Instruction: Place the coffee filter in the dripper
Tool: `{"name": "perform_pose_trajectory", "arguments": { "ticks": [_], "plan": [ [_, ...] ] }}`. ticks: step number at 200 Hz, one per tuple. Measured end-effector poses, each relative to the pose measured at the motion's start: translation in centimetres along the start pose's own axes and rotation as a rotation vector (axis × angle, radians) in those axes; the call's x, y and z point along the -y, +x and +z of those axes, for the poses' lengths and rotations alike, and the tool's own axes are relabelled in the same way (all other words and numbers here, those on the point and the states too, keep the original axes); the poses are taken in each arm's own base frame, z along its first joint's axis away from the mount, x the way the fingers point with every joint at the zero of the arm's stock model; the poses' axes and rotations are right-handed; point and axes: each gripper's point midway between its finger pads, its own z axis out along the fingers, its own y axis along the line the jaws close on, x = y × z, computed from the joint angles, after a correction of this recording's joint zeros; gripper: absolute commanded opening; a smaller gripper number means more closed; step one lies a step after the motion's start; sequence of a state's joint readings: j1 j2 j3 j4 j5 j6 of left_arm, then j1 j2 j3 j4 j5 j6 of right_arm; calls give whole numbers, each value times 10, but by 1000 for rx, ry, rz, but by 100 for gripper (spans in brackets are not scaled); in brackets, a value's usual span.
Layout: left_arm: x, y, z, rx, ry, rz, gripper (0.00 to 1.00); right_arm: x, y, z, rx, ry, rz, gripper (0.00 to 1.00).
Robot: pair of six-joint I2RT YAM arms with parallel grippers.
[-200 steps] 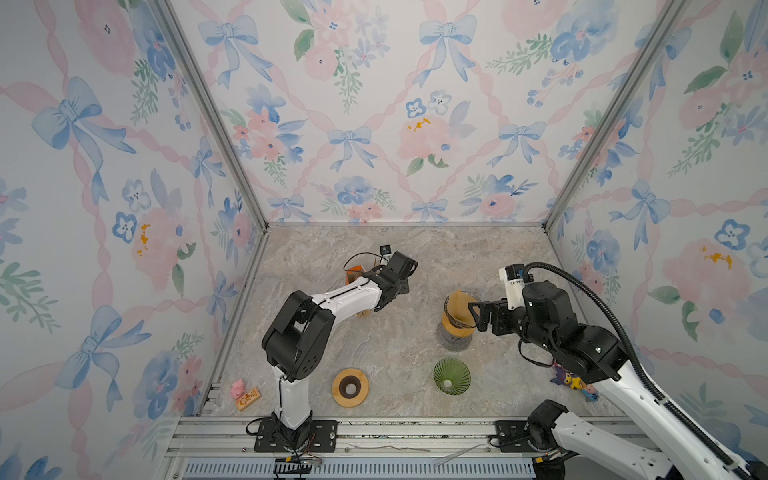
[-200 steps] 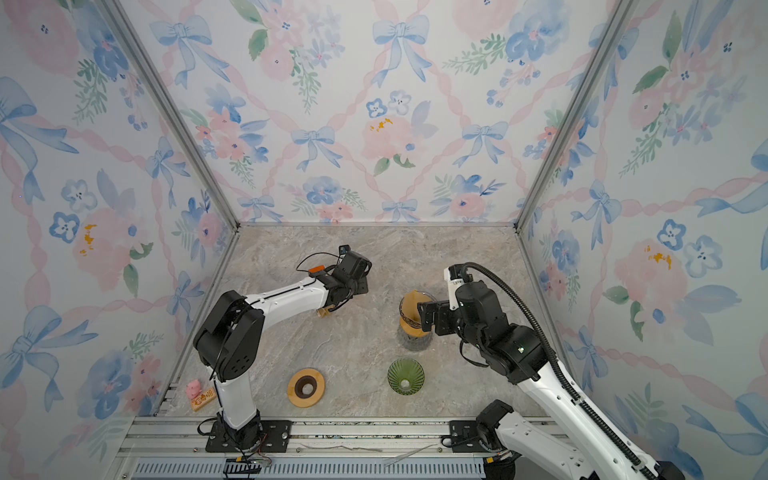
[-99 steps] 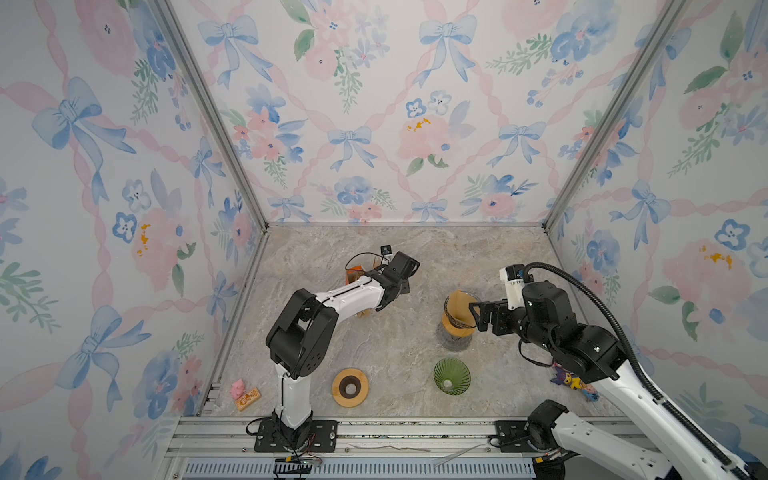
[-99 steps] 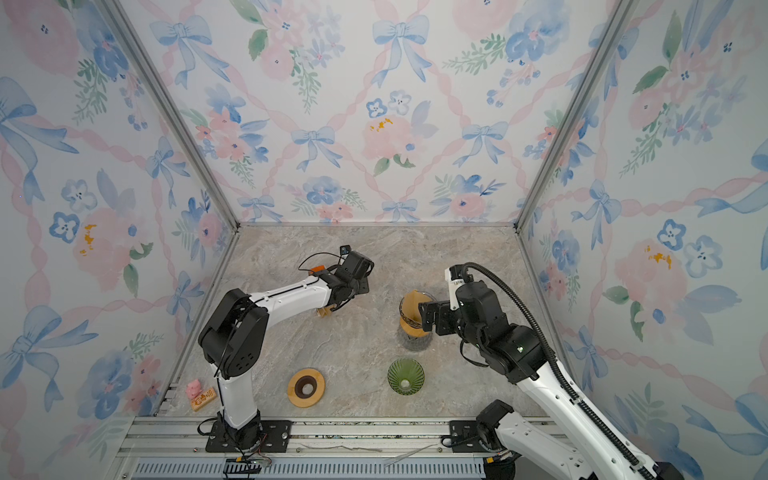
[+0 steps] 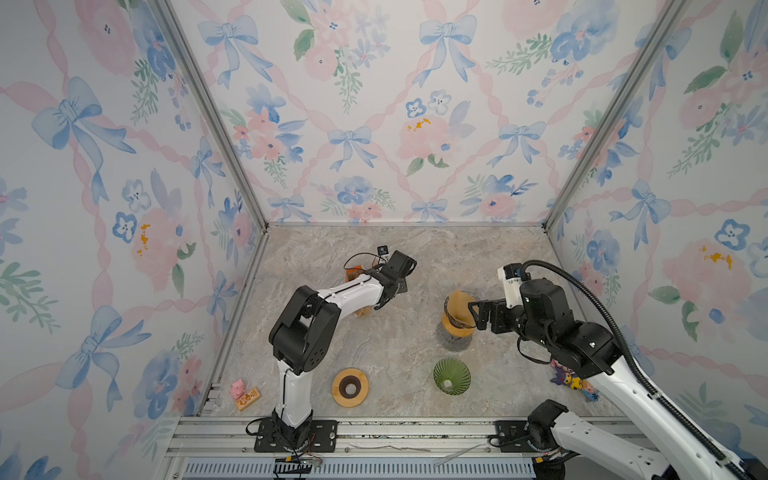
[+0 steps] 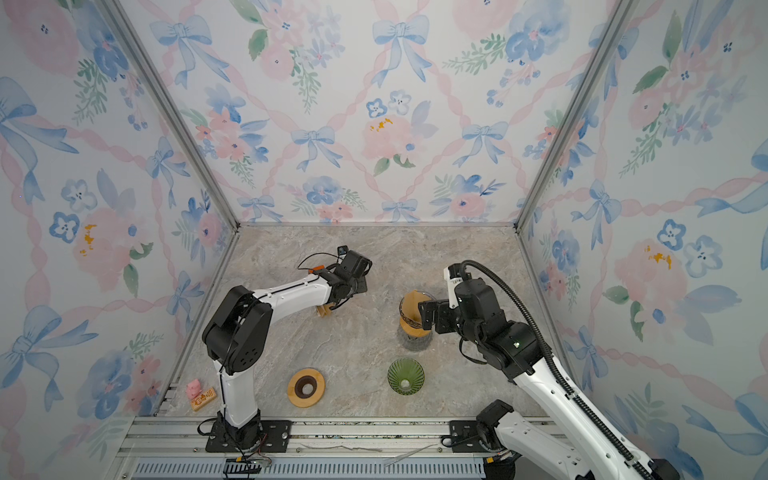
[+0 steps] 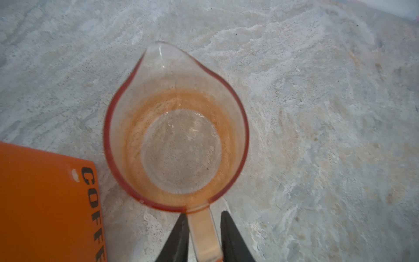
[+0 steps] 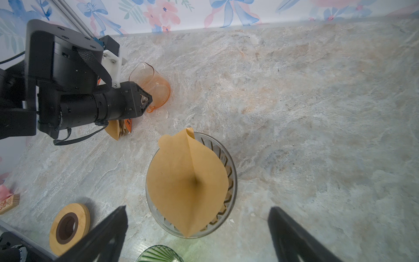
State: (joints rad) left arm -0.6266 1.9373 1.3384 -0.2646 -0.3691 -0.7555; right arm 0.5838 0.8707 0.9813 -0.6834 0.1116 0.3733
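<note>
The brown paper coffee filter [image 8: 188, 181] is observed seated in the clear ribbed glass dripper [image 8: 229, 163]. It is opened into a cone and lies towards one side of the bowl, with its tab standing above the rim. In both top views the dripper is stood upright on the marbled grey bench [image 5: 415, 257], right of the middle. The right pincer [image 8: 198, 208] is held released. Its black fingers [image 8: 108, 231] are spread wide, one to each side of the dripper's near rim, and neither glass nor paper is touched. The left pincer [image 7: 204, 214] is placed at the handle of an orange-tinted glass pitcher [image 7: 176, 136], a little left of the bench's middle. Its dark fingers [image 7: 179, 238] are set closely along both sides of the handle, but whether the handle is clamped cannot be told. A flat orange packet [image 7: 45, 204] printed in black letters is recorded just beside the pitcher. Near the bench's front edge, by the arm bases, a green ribbed glass cone [image 5: 451, 375] and a wooden ring with a dark centre [image 5: 350, 387] are noted, apart from each other. A small pink figurine [image 5: 237, 388] is seen at the front left corner.
</note>
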Motion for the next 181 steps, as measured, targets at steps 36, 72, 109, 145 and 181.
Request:
{"name": "perform_pose_trajectory", "arguments": {
  "ticks": [36, 72, 109, 145, 181],
  "plan": [
    [-5, 1, 1, -4, -9, 17, 18, -1, 2, 6, -18, -3, -10, 98],
    [-9, 4, -3, -5, -11, 43, 14, -3, -1, 8, -13, -12, -11, 98],
    [-17, 7, -10, -7, -20, 72, 9, -7, -3, 12, -11, -27, -11, 99],
    [-25, 11, -21, -14, -25, 99, 8, -9, -2, 15, -21, -34, -11, 99],
    [-35, 21, -36, -9, -12, 130, 6, -10, -2, 15, -22, -41, -10, 99]
  ]
}}
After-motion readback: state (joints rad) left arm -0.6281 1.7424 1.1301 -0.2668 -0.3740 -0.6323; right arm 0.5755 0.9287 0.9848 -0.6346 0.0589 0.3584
